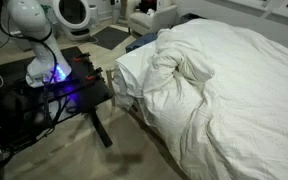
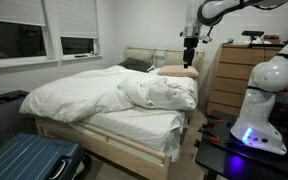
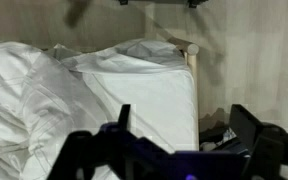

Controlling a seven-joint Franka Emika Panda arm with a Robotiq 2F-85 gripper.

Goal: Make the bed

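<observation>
White bed lies well below jaws | we note gripper above its foot end | jaws wide apart, empty.

Bed (rumpled duvet atop)

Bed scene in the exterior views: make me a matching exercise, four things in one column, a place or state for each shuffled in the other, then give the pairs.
Column one:
1. duvet
2. suitcase
3. end effector
4. dresser

Column two:
A. open, hanging above the foot of the bed
B. blue, low by the foot of the bed
C. crumpled in a heap on the mattress
D. wooden, standing beside the head of the bed

Pairs: 1-C, 2-B, 3-A, 4-D
</observation>
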